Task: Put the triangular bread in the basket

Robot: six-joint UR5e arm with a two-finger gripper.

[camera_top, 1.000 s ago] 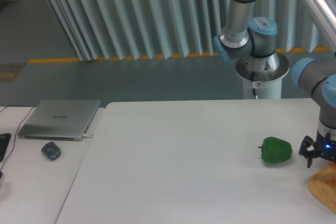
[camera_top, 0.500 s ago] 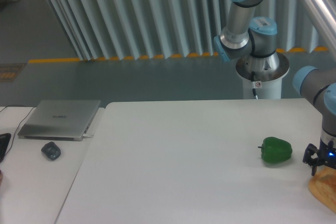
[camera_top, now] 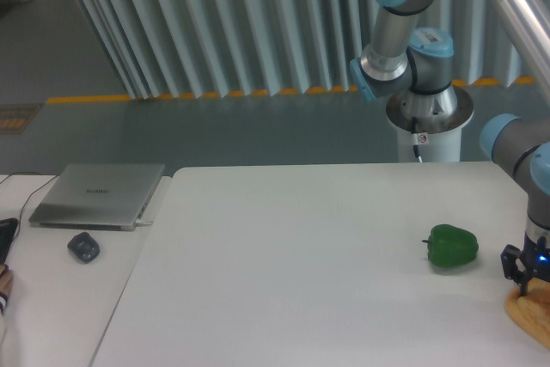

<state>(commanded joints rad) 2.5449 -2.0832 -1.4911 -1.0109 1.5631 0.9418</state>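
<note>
Where table meets frame edge | triangular bread (camera_top: 526, 314): golden-orange, tan crust

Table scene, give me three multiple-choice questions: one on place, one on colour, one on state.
1. Where is the pepper?
A. left of the bread
B. on the laptop
C. behind the mouse
2. What colour is the pepper?
A. red
B. green
C. yellow
3. What is the hand doing?
A. gripping the pepper
B. down at the bread
C. raised high over the laptop

Answers: 1 A, the bread is at the right edge beyond it; 2 B, it is plainly green; 3 B, the hand sits right over the bread's top.
</note>
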